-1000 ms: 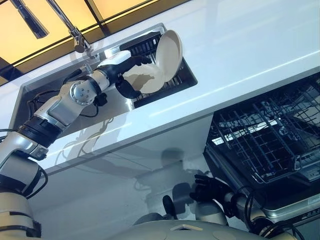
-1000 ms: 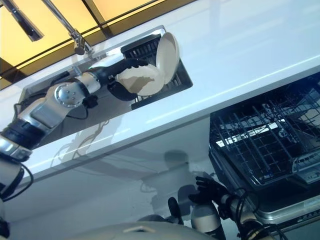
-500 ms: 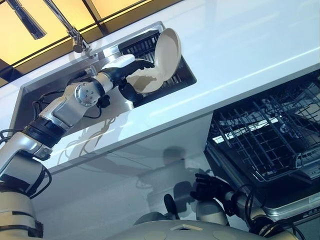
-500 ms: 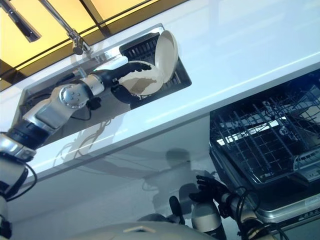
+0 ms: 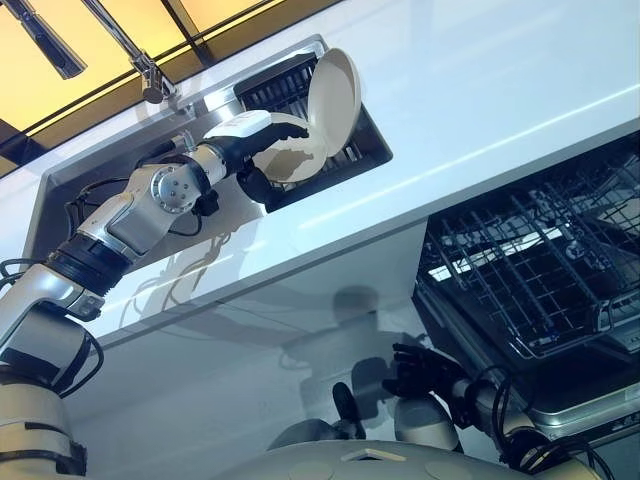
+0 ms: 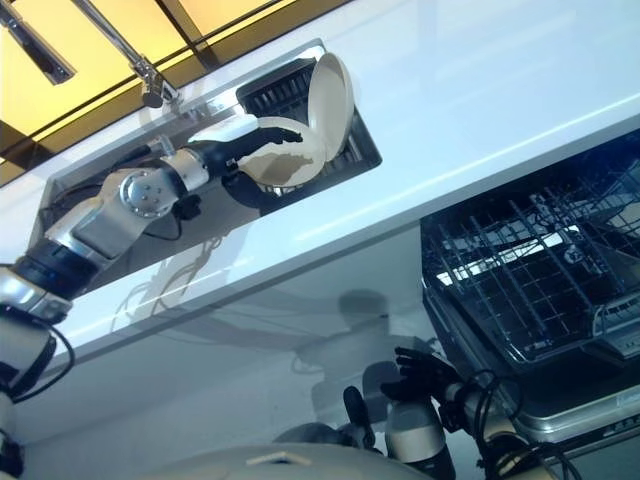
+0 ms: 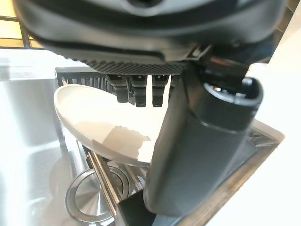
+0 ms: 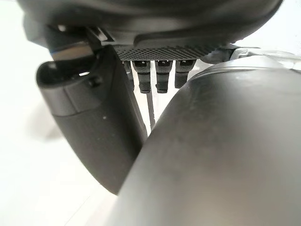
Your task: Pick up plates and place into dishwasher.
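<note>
Upper centre of the left eye view: left hand (image 5: 262, 158) at the sink (image 5: 60, 190).
Open fingers and thumb are around a tilted cream plate (image 5: 325, 115).

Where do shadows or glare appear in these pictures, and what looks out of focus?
Left eye view: arm shadows on the white counter, bright streaks along its edge. Left wrist view: the left hand casts a shadow on the plate. Right wrist view: the right hand is blurred from closeness.
</note>
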Controlling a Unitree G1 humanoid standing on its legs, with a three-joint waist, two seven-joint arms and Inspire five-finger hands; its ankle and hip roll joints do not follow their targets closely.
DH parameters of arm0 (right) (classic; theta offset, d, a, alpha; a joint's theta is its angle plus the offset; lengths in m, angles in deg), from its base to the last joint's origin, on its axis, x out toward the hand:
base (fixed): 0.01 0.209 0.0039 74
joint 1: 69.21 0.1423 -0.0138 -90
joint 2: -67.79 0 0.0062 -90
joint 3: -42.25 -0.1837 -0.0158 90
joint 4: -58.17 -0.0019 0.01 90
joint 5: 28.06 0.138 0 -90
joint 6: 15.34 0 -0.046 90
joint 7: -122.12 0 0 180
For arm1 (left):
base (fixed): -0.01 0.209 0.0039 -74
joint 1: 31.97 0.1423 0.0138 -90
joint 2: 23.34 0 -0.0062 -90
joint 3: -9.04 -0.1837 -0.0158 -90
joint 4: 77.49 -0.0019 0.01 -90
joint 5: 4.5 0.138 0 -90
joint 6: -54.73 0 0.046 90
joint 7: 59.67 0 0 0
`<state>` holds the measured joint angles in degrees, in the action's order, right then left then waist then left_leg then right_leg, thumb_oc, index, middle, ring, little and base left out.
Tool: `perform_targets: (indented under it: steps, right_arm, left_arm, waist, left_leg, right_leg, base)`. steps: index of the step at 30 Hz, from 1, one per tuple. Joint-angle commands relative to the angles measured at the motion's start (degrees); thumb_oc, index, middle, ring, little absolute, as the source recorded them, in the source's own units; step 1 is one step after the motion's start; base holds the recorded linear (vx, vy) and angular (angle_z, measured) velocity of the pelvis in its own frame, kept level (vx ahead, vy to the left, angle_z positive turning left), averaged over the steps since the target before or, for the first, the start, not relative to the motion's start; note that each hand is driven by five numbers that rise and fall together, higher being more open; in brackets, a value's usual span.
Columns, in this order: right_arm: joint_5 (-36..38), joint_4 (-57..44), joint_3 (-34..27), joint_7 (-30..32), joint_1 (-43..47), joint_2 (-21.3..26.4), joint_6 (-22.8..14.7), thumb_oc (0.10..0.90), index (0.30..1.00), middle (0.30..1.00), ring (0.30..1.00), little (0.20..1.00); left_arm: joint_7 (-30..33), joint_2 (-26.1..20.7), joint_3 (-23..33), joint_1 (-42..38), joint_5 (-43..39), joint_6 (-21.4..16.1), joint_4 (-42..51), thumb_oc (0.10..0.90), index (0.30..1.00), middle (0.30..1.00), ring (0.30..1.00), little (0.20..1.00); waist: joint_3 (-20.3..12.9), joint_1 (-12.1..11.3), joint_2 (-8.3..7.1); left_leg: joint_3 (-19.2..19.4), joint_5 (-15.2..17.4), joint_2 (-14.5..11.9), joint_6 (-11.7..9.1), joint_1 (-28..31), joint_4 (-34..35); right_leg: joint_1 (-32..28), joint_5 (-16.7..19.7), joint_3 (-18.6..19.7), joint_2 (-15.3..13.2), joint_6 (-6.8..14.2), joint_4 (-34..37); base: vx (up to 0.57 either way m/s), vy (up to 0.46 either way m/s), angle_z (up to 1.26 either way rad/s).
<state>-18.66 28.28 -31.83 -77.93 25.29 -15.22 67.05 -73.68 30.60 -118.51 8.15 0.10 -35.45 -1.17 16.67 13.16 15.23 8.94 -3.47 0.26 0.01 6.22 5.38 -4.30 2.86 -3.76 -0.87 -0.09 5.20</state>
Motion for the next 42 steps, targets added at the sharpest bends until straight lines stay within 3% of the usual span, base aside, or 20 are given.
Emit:
perform_targets:
  steps: [1,9,21,42]
  right_arm:
    - [-1.95,-0.19,1.53,-0.71,-4.01,-1.16,0.13,0.800,0.900,0.900,0.900,0.900]
    - [-0.58,-1.21,1.31,-0.99,-3.25,-0.07,-0.31,0.800,0.900,0.900,0.900,0.900]
    - [-6.16,-7.50,5.50,2.74,-0.53,2.61,-3.11,0.800,0.900,0.900,0.900,0.900]
    - [-3.33,-10.21,7.13,3.92,2.37,3.60,-3.50,0.800,0.900,0.900,0.900,0.900]
  left_arm:
    - [4.00,-0.05,6.32,-3.41,3.37,-1.03,-3.87,0.800,0.900,0.900,0.900,0.900]
    - [8.16,1.59,5.69,-3.67,5.01,-0.96,-7.42,0.800,0.900,0.900,0.900,0.900]
    - [15.79,1.11,1.44,-7.33,10.13,-2.22,-10.91,0.800,0.900,0.900,0.900,0.900]
    - [18.19,0.61,-2.80,-14.09,12.05,0.71,-17.27,0.800,0.900,0.900,0.900,0.900]
  waist:
    - [-1.23,0.95,-0.82]
    - [1.05,1.92,-0.57]
    - [5.85,2.80,-0.70]
    - [10.41,2.80,-1.96]
  left_leg:
    - [2.31,5.81,4.07,0.44,-0.32,-1.27]
    - [3.30,5.55,3.80,0.21,-1.55,-1.68]
    - [4.43,4.96,3.35,-0.28,-4.51,-2.37]
    - [5.01,4.12,2.60,-0.85,-8.11,-3.19]
  right_leg:
    - [4.43,-4.98,0.62,-1.59,5.65,-6.43]
    - [6.30,-5.02,1.15,-1.62,5.52,-7.23]
    - [10.00,-4.93,1.43,-1.61,5.16,-8.57]
    - [13.82,-4.38,0.40,-1.63,4.85,-9.72]
  base:
    - [0.00,0.000,0.00]
    - [0.00,0.000,0.00]
    - [-0.02,-0.003,-0.07]
    - [-0.02,-0.016,-0.03]
